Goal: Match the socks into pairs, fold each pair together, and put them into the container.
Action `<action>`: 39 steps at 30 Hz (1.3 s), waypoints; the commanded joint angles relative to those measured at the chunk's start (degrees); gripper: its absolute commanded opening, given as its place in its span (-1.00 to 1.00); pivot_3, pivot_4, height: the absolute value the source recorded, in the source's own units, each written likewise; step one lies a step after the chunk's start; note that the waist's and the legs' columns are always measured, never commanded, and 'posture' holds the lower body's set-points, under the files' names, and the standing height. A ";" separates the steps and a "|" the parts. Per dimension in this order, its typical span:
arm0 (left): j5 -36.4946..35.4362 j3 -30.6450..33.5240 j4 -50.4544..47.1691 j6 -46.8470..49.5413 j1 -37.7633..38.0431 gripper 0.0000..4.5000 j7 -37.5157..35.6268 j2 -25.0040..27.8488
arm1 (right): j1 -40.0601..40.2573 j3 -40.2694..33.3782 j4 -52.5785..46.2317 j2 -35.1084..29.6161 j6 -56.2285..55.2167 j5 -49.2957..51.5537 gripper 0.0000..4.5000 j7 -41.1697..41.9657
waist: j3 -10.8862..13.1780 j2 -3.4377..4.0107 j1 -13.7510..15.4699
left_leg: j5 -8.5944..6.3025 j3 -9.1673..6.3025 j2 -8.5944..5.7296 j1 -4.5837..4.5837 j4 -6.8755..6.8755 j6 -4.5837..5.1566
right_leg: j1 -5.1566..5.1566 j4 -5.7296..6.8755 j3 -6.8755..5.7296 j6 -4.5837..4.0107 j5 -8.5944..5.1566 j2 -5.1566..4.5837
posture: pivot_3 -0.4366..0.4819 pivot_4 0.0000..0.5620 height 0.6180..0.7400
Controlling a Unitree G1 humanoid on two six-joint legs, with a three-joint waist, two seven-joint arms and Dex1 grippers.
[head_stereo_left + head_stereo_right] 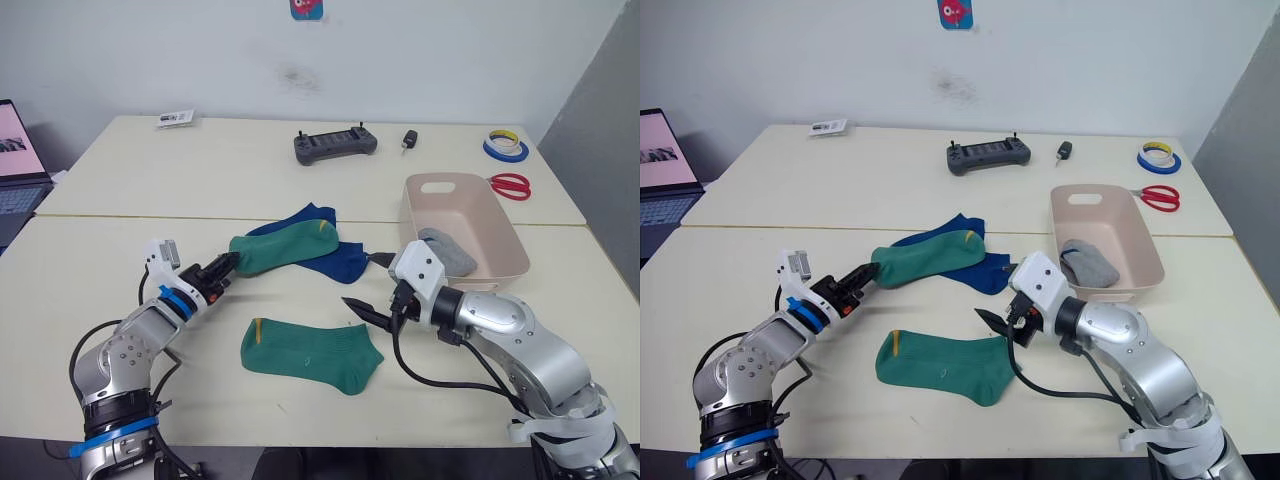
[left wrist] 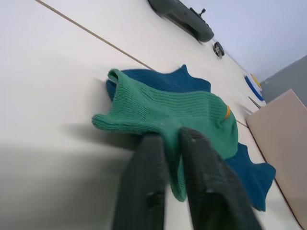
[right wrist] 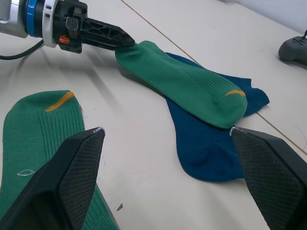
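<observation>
Nearest me lies one green sock (image 1: 311, 355), flat on the table (image 1: 90, 260) between my two arms. On the left, my left claw (image 1: 229, 265) is clamped on the cuff of the second green sock (image 1: 285, 245), which lies on top of the two blue socks (image 1: 338, 260).

I judge the step in hand to be pairing the greens, so I'd draw that held sock toward me low and slow, lifting just enough that it slides off the blues without dragging them along (knit catches on knit). Then I'd lay it heel to heel on the flat one, cuffs aligned, before any fold.

Further right, my right claw (image 1: 375, 292) hovers with its fingers wide apart, holding nothing, just beside the flat sock's cuff; it could pin that sock while the other one lands.

At the far right, the tub (image 1: 503, 232) holds a bundle of grey sock (image 1: 448, 250). Whether that is both greys I cannot make out. How the blues overlap under the green is also hidden, and my grip covers part of the cuff.
</observation>
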 commanded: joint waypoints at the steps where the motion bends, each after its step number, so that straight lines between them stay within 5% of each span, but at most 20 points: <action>1: 0.21 1.21 -0.32 -2.68 -0.84 -0.97 0.23 0.41 | -0.24 -0.30 -1.68 -0.19 -1.55 -0.30 1.00 0.41 | 0.00 0.00 0.00 | 0.00 0.00 0.00 0.00 0.00 0.00 | 0.00 0.00 0.00 0.00 0.00 0.00 | -0.05 -0.47 1.00; 8: 0.28 3.00 0.19 -5.26 -1.83 -0.97 0.05 3.16 | -0.29 -0.15 -1.71 -0.04 -1.56 -0.30 1.00 0.40 | 0.00 0.00 -0.02 | 0.00 0.00 0.01 0.00 0.00 0.00 | 0.00 0.00 0.00 0.00 0.00 0.00 | -0.05 -0.47 1.00; 16: -0.37 5.89 2.76 -6.06 -10.35 -0.97 -2.56 14.24 | -0.18 -0.23 -1.56 -0.08 -1.88 -0.04 1.00 0.77 | 0.05 -0.09 -0.02 | 0.00 -0.01 -0.02 0.00 -0.01 -0.01 | 0.00 -0.04 -0.01 0.00 0.00 0.01 | -0.05 -0.47 1.00; 27: 7.49 -10.28 -0.69 -5.74 -13.53 -0.97 -24.80 32.66 | -0.28 -1.05 -1.53 -0.62 -2.00 0.43 1.00 1.90 | 0.09 -0.06 -0.15 | 0.00 0.05 -0.02 0.01 -0.07 -0.01 | -0.03 -0.04 0.02 0.00 -0.01 0.03 | -0.05 -0.47 1.00; 32: 11.44 -20.41 -7.06 -6.58 -13.04 -0.97 -30.65 32.21 | 0.41 -2.05 -2.63 -1.39 -1.16 1.17 1.00 2.01 | 0.10 -0.06 -0.08 | -0.01 0.05 -0.01 -0.02 -0.05 0.02 | -0.04 -0.04 0.01 0.00 -0.01 0.04 | -0.05 -0.47 1.00; 39: 14.13 -31.95 -16.38 -4.91 -9.47 -0.97 -29.85 23.56 | 3.36 -5.10 -5.67 -5.10 1.48 2.52 1.00 2.69 | 0.10 -0.05 -0.01 | -0.11 0.06 0.00 -0.04 -0.04 0.18 | -0.03 -0.05 0.06 0.00 -0.01 0.05 | -0.05 -0.47 1.00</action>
